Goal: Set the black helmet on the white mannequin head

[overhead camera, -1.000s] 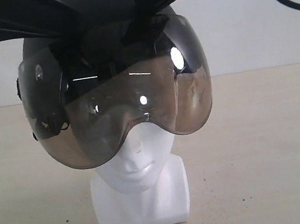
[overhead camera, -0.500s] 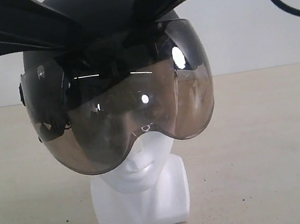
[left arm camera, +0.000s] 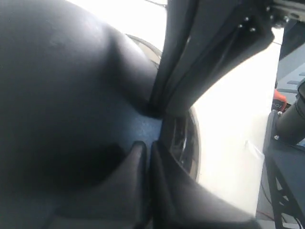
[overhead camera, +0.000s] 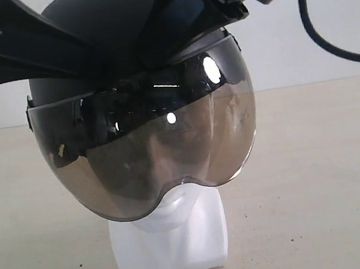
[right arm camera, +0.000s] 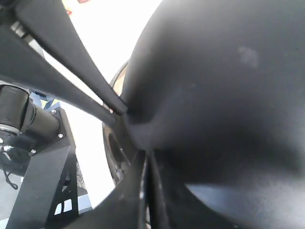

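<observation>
The black helmet [overhead camera: 109, 21] sits over the white mannequin head [overhead camera: 170, 238]. Its smoky visor [overhead camera: 159, 154] covers the face down to about the mouth, so only the chin, neck and block base show bare. My left gripper [overhead camera: 95, 69] reaches in from the upper left and my right gripper [overhead camera: 160, 57] from the upper right. Both are pinched on the shell's front edge just above the visor. In the left wrist view my left gripper [left arm camera: 148, 145] is shut on the helmet [left arm camera: 62, 95] rim. In the right wrist view my right gripper [right arm camera: 147, 156] clamps the helmet [right arm camera: 219, 86] rim too.
The head stands on a beige tabletop [overhead camera: 319, 182] before a white wall. A black cable [overhead camera: 316, 33] hangs from the right arm at the upper right. Black frame parts [right arm camera: 33, 167] of the robot stand show beyond the table in the wrist views.
The helmet has come down and forward over the head. The visor, which left the mouth and chin bare, now reaches about the mouth. Both arms dropped lower with it.
</observation>
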